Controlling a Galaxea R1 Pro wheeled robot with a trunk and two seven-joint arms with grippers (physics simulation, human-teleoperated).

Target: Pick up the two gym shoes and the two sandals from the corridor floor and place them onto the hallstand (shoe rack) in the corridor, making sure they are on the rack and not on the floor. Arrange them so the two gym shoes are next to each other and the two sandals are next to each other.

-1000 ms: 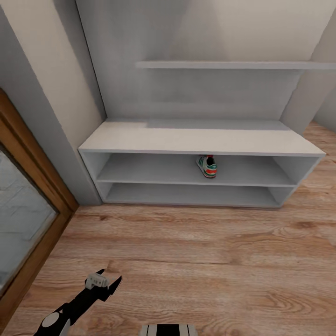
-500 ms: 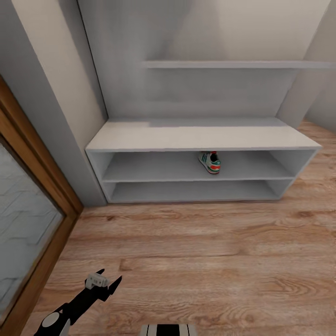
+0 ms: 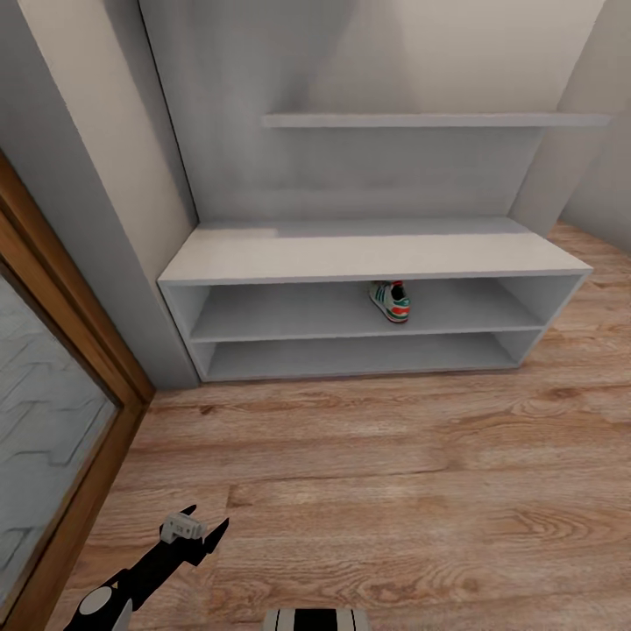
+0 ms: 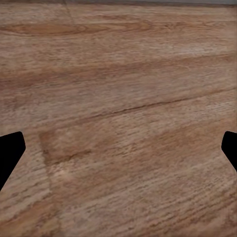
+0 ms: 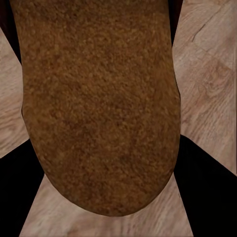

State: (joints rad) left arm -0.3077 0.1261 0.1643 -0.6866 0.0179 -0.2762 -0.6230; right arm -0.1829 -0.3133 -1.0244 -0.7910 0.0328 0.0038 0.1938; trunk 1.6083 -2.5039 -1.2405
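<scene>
Grey hallstand (image 3: 368, 256) with one gym shoe (image 3: 391, 301) on upper shelf; right tool (image 5: 106, 197) gripping sandal (image 5: 98, 103); left tool (image 4: 118, 148) spread, empty.

A low grey shoe rack (image 3: 368, 258) stands against the wall; one sneaker (image 3: 391, 301) occupies its upper slot (right of centre). The wood floor (image 3: 394, 473) before it lies open.

One off-white sneaker with green stripes and a red heel (image 3: 391, 301) sits on the upper shelf of the low light-grey shoe rack (image 3: 368, 254). Left claw (image 3: 194, 531) hovers over wood-plank floor (image 3: 394, 491).
</scene>
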